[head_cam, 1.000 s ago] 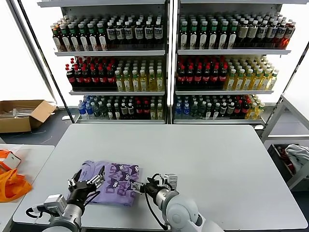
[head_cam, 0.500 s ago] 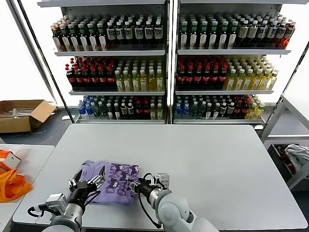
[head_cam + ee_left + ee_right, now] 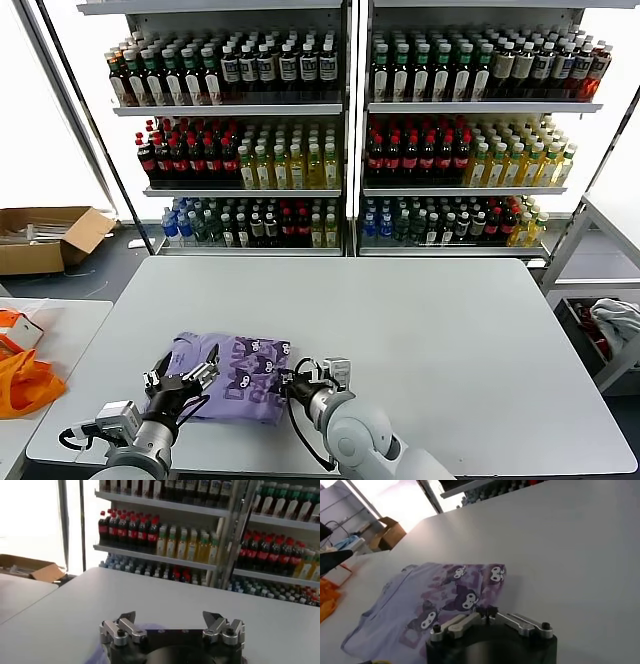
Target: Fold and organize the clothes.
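At the near edge of the table (image 3: pixel 420 330), the folded T-shirt (image 3: pixel 235 375) lies flat, print up. The right gripper (image 3: pixel 288 381) is pinched tight on its right edge, while the left gripper (image 3: pixel 180 380) hovers wide at its left side.

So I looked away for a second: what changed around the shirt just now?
The right gripper moved in to the lavender T-shirt's right edge and shut on it, rumpling the print slightly. The left gripper stayed open over the shirt's left edge.

Behind the grey table (image 3: pixel 420 330), bottle-filled shelves (image 3: pixel 345 130) stand against bright windows (image 3: pixel 40 110).
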### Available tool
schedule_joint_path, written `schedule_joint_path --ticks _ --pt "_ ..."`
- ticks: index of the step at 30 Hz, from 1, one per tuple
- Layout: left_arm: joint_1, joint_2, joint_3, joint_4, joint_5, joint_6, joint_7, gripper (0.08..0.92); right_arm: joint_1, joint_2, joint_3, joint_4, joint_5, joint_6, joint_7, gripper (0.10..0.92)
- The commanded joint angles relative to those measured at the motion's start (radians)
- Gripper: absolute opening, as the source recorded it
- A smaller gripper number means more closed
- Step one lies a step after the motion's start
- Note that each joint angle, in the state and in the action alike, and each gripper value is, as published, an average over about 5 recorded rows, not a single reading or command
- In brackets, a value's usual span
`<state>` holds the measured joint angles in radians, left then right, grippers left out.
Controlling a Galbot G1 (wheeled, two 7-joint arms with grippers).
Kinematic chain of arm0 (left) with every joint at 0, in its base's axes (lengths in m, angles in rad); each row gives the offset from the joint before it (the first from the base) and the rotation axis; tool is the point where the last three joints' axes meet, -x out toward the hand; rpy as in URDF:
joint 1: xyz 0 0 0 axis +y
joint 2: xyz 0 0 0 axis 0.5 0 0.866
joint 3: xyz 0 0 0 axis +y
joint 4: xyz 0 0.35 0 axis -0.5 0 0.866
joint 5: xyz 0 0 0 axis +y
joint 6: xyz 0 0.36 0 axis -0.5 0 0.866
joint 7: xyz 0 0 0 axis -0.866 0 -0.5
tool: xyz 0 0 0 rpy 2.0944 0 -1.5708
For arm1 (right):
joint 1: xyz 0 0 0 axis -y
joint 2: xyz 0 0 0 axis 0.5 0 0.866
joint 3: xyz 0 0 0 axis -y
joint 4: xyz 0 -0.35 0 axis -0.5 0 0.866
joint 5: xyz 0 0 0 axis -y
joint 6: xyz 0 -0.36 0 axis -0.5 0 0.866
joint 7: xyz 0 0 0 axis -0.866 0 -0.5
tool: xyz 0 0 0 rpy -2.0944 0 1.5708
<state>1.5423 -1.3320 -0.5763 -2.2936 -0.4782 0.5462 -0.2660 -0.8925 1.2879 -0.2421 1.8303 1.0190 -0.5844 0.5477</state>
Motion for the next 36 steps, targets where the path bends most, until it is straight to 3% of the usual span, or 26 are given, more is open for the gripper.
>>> schedule_joint_path --ticks 1,10,17,29,36 --pt "0.003 -0.001 -0.001 -0.007 0.002 -0.002 0.0 0.823 -0.008 -0.062 0.033 0.049 -0.024 0.0 -0.016 0.106" --pt "-0.015 -0.015 0.023 0.015 0.017 -0.005 -0.005 0.822 -0.067 -0.339 0.208 0.149 -0.074 -0.001 -0.116 0.106" --pt "-0.031 -0.028 0.054 0.03 0.034 -0.005 -0.004 0.823 -0.127 -0.499 0.361 0.089 -0.141 0.001 -0.223 0.106" --pt "-0.016 -0.039 0.076 0.023 0.049 -0.004 -0.001 0.822 -0.191 -0.475 0.444 0.061 -0.43 0.005 -0.368 0.119" --pt "-0.006 -0.045 0.086 0.023 0.053 -0.004 -0.001 0.823 -0.258 -0.409 0.51 0.25 -0.59 0.031 -0.369 0.301"
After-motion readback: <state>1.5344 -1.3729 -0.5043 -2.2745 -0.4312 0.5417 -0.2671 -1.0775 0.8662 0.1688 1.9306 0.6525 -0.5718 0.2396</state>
